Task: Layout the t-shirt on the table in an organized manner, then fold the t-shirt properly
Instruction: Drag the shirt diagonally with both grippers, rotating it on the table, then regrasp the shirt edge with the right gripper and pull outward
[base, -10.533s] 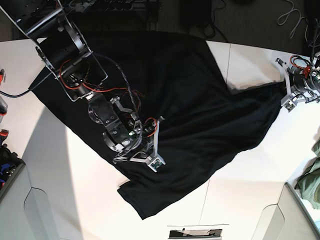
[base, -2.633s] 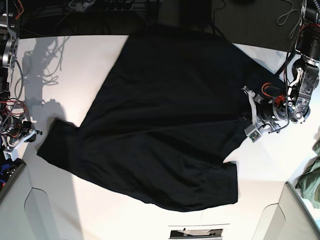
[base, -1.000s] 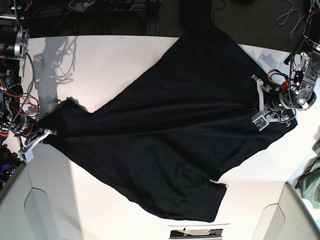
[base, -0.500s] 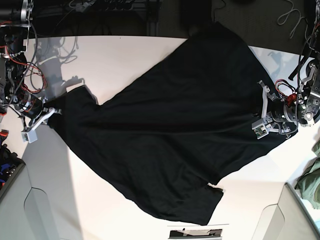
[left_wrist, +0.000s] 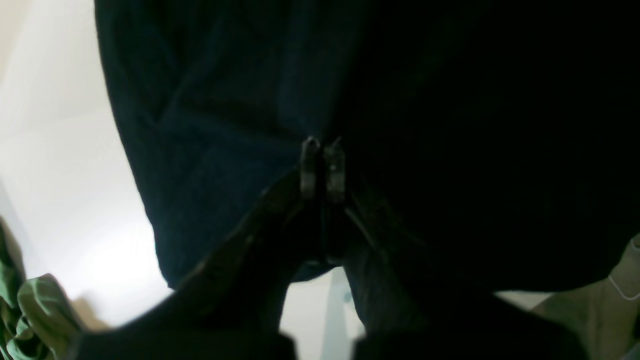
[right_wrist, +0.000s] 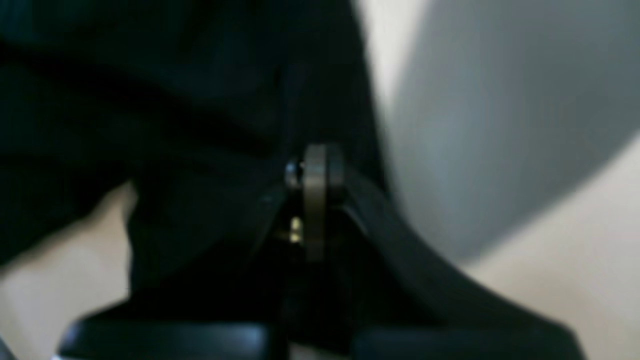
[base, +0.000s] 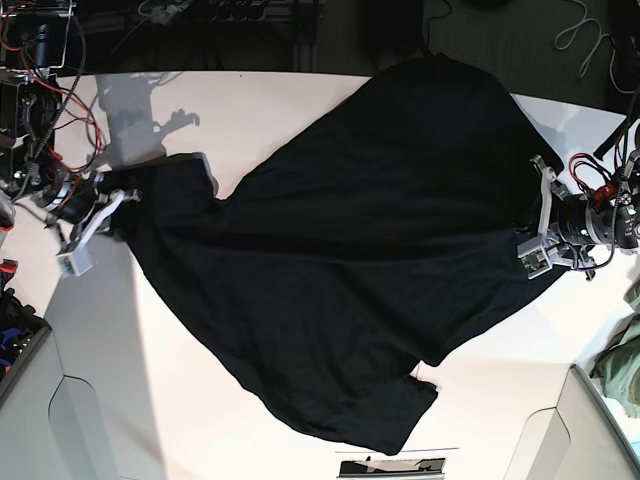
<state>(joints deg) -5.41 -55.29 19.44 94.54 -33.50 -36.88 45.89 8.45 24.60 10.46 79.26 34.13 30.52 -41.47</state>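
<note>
Here, a black t-shirt (base: 340, 260) lies spread across the white table (base: 270, 110), stretched between two robot arms that hold it at opposite ends. Its long axis runs roughly side to side across the overhead view, tilted a little so that the end at that view's left sits slightly higher than the middle of the cloth. From that line the fabric fans out in two directions: one broad corner points toward the far edge of the table, reaching the rim at upper right, and a second lobe points toward the near edge, ending close to the bottom centre of the frame.

The right gripper (base: 95, 222), at the overhead view's left, has its jaws closed on a bunched sleeve-like end of the shirt; its wrist camera shows the closed fingertips (right_wrist: 316, 170) pressed together with dark cloth gathered around them and pale table beyond, though that picture is blurred. The left gripper (base: 535, 235), at the overhead view's right, is likewise clamped on the shirt's opposite edge; its wrist view shows the two fingertips (left_wrist: 322, 160) pinched tight with folds of dark fabric running up and away from them.

An olive-green garment (base: 622, 365) lies apart from the shirt at the right edge of the overhead view, and appears again at the lower left of the left wrist view (left_wrist: 25, 310).
</note>
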